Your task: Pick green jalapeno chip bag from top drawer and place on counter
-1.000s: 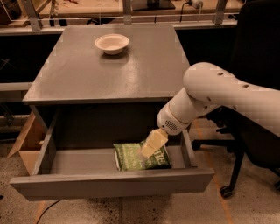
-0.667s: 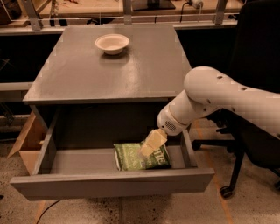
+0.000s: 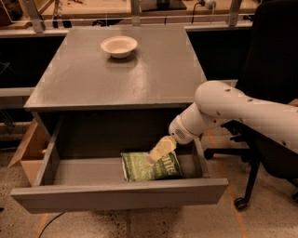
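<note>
The green jalapeno chip bag point(image 3: 151, 167) lies flat in the open top drawer point(image 3: 116, 195), right of its middle, with its white lettering facing up. My gripper point(image 3: 159, 149) reaches down into the drawer from the right on a white arm. It sits at the bag's upper edge and overlaps it. The grey counter point(image 3: 116, 74) is the cabinet top above the drawer.
A white bowl point(image 3: 119, 45) stands at the back of the counter. A brown cardboard box point(image 3: 29, 153) sits on the floor left of the drawer. A black office chair point(image 3: 270, 93) stands to the right, behind the arm. A wooden workbench point(image 3: 139, 11) runs along the back.
</note>
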### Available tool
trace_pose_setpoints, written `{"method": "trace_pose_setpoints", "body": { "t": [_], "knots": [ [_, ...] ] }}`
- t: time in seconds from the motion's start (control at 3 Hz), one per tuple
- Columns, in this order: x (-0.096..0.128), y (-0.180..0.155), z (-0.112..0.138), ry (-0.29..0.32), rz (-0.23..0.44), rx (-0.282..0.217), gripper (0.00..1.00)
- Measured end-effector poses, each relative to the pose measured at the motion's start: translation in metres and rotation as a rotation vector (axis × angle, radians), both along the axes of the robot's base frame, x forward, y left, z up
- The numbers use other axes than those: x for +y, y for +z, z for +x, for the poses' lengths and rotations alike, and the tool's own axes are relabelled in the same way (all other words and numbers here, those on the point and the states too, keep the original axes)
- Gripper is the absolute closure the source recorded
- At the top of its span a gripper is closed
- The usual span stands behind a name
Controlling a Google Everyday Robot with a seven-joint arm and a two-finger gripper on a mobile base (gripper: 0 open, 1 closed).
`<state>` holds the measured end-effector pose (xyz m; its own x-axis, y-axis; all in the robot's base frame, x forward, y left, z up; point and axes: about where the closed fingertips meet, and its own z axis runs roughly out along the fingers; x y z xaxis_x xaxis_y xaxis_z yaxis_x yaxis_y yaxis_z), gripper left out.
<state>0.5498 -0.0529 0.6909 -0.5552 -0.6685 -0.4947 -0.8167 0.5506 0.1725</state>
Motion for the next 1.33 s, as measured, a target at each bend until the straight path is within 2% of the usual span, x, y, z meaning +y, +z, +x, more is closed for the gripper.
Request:
{"method": "trace_pose_setpoints", "body": {
  "t": [0.67,1.0,1.33],
  "knots": [
    [0.005,-0.05,0.018,-0.069,-0.086,0.063,0.0],
    [0.009,-0.064,0.018,-0.077,-0.108,0.089,0.16],
    [0.01,-0.066,0.018,-0.085,-0.119,0.089,0.39]
  ]
}}
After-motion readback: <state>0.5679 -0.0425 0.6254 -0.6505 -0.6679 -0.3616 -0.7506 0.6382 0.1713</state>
